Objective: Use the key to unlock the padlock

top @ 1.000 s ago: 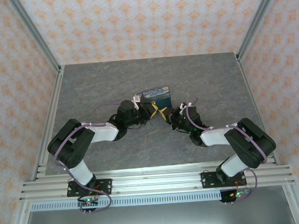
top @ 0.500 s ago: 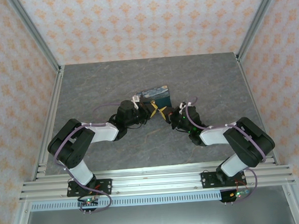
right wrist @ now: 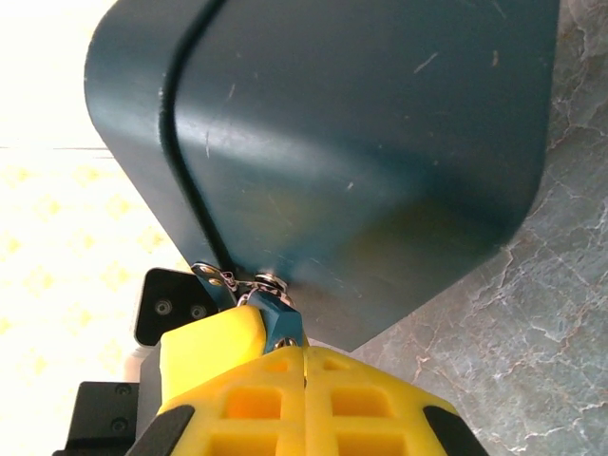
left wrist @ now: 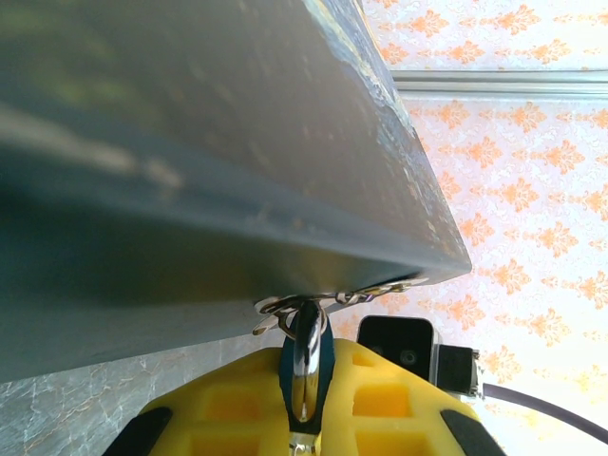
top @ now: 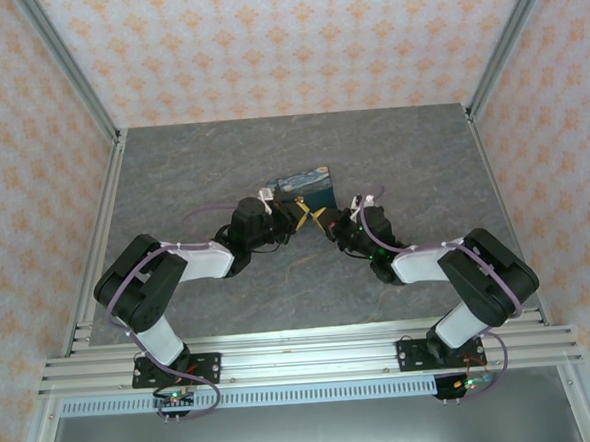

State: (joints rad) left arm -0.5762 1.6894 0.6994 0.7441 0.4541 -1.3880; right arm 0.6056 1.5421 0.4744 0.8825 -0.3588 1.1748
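Observation:
A boxy block with a blue-and-yellow painted top and dark teal sides sits tilted at mid-table; its teal side looms over both wrist cameras. My right gripper is shut on the key, hardly visible at the teal padlock on a silver fitting on the block's lower edge. My left gripper is shut on the padlock, a teal piece with a shiny metal strip that hangs from small metal rings under the block. In the top view the two grippers meet just below the block.
The grey marbled table stretches around the block, bounded by aluminium rails and patterned walls. Each wrist camera sees the other arm's black camera housing close behind the fingers.
The block has turned, its right end lifting away from the arms. The right gripper has shifted slightly left and up toward the block. The left arm has barely moved.

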